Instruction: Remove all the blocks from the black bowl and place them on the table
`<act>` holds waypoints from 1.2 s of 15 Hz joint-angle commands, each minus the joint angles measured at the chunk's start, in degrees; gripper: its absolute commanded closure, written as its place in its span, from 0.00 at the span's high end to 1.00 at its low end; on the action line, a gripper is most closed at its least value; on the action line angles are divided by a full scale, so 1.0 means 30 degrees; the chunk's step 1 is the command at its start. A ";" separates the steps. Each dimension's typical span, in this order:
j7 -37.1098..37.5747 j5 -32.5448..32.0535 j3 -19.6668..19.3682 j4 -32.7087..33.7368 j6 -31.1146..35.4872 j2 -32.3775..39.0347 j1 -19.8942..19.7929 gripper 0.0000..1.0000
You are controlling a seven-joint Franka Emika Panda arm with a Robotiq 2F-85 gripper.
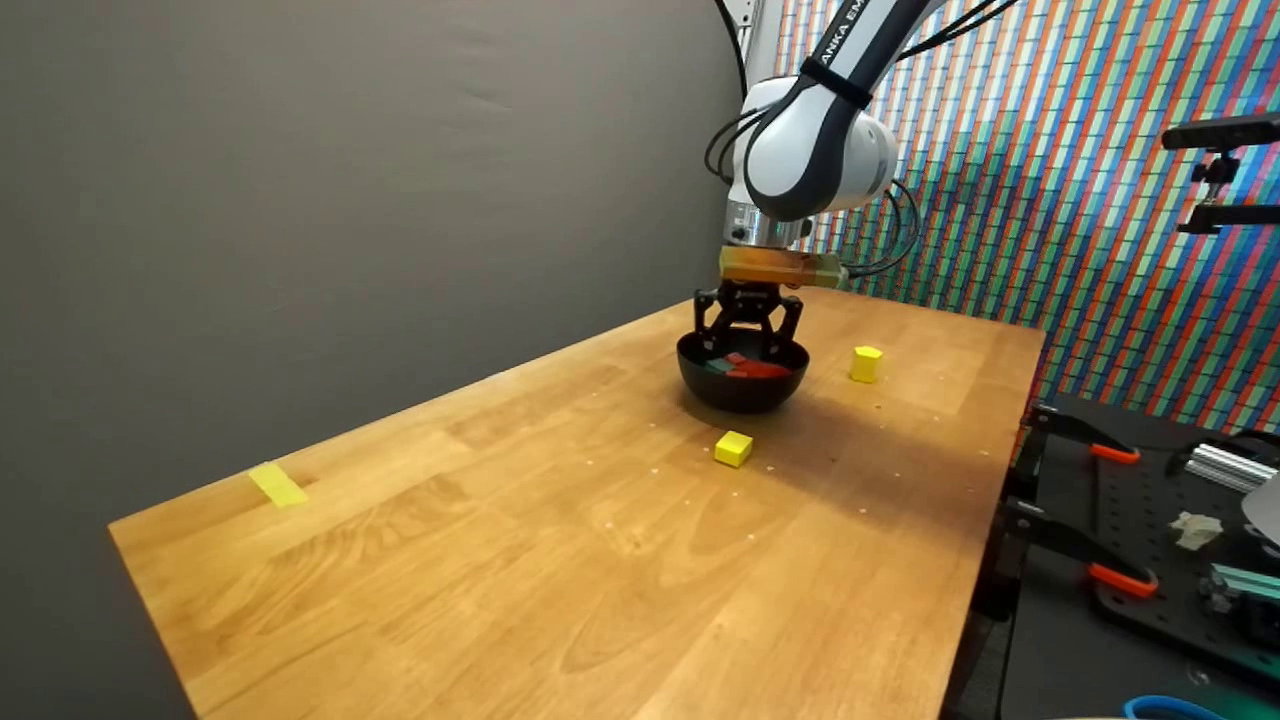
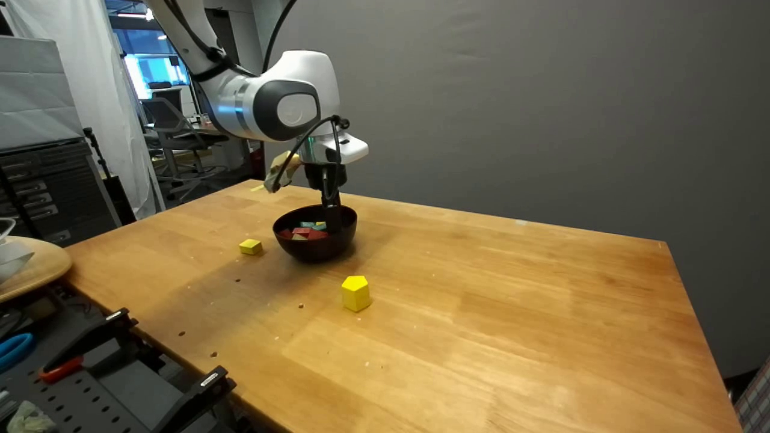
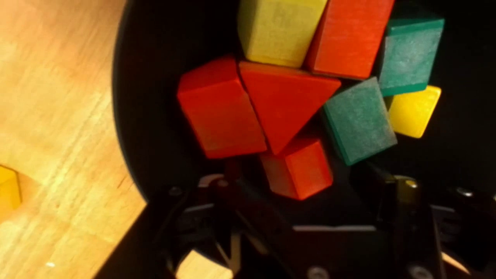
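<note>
— How are the jaws standing?

— I'm seeing them standing spread inside the black bowl [image 1: 742,396], and in my wrist view a small red block [image 3: 302,170] is lying between them.

— Where are the other blocks lying?

— I'm taking the red triangular block [image 3: 286,100] as my dial's centre. A dull yellow block [image 3: 285,35] is lying at twelve o'clock, a second red block [image 3: 352,38] between one and two, a green block [image 3: 360,118] at three and a third red block [image 3: 224,112] at nine. Farther out, a second green block [image 3: 410,56] is lying toward two, a small yellow block [image 3: 414,110] at three.

— And what is resting beside the bowl on the worktop [image 1: 600,600]?

— In an exterior view, with the bowl as centre, a flattish yellow block [image 1: 733,449] is lying at six o'clock and a five-sided yellow block [image 1: 866,365] is standing at three. A yellow strip of tape [image 1: 278,484] is lying well apart, between eight and nine.
</note>
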 commanded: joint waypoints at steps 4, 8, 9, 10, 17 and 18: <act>0.0347 -0.0632 -0.0068 0.0037 -0.0345 0.0200 0.0618 0.30; 0.0369 -0.0802 -0.0278 -0.0174 -0.0254 -0.0312 0.0721 0.28; 0.0369 -0.0936 -0.0375 -0.0386 -0.0115 -0.0641 0.0805 0.28; 0.0353 -0.1104 -0.0458 -0.0553 -0.0089 -0.0959 0.0858 0.28; 0.0068 -0.1494 0.0092 -0.3393 -0.2998 -0.7398 -0.0695 0.28; 0.0936 -0.2398 -0.0326 -0.3649 -0.2501 -0.7902 -0.0899 0.28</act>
